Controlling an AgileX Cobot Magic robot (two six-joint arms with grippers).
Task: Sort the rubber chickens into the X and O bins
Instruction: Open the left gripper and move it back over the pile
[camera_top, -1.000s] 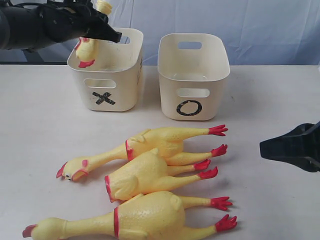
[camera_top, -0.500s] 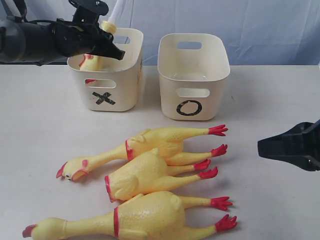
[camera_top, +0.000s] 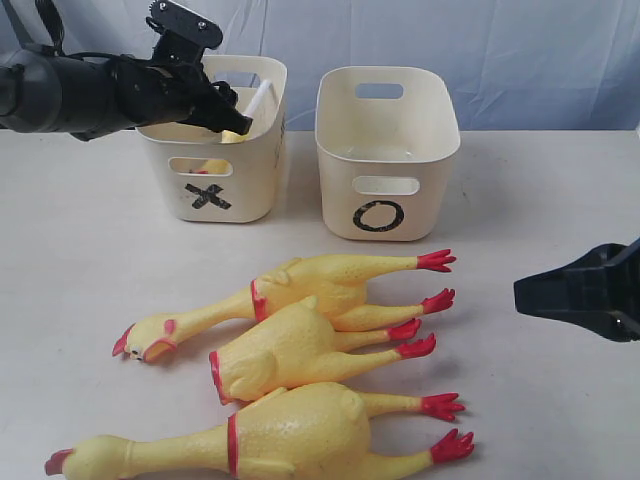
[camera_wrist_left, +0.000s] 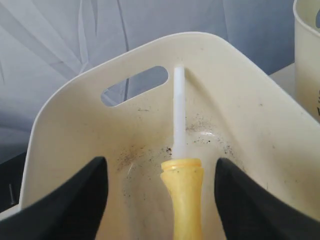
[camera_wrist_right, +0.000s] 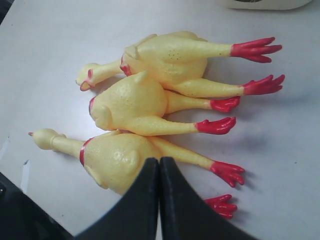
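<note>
Rubber chickens (camera_top: 300, 350) lie three together on the table (camera_top: 80, 250), at 6 o'clock from the bins, with heads toward 9 o'clock, save the headless middle one, and red feet toward 3. At 11 o'clock from them stands the X bin (camera_top: 240, 190), holding a loose chicken (camera_wrist_left: 183, 195) head and neck, only partly seen. The left gripper (camera_top: 235, 118) hangs over it, fingers (camera_wrist_left: 75, 200) spread wide and clear of that piece. The O bin (camera_top: 430, 190) stands just beside, at 3 o'clock. The right gripper (camera_top: 522, 293), at 3 o'clock from the pile, has its fingers (camera_wrist_right: 142, 200) pressed together on nothing.
</note>
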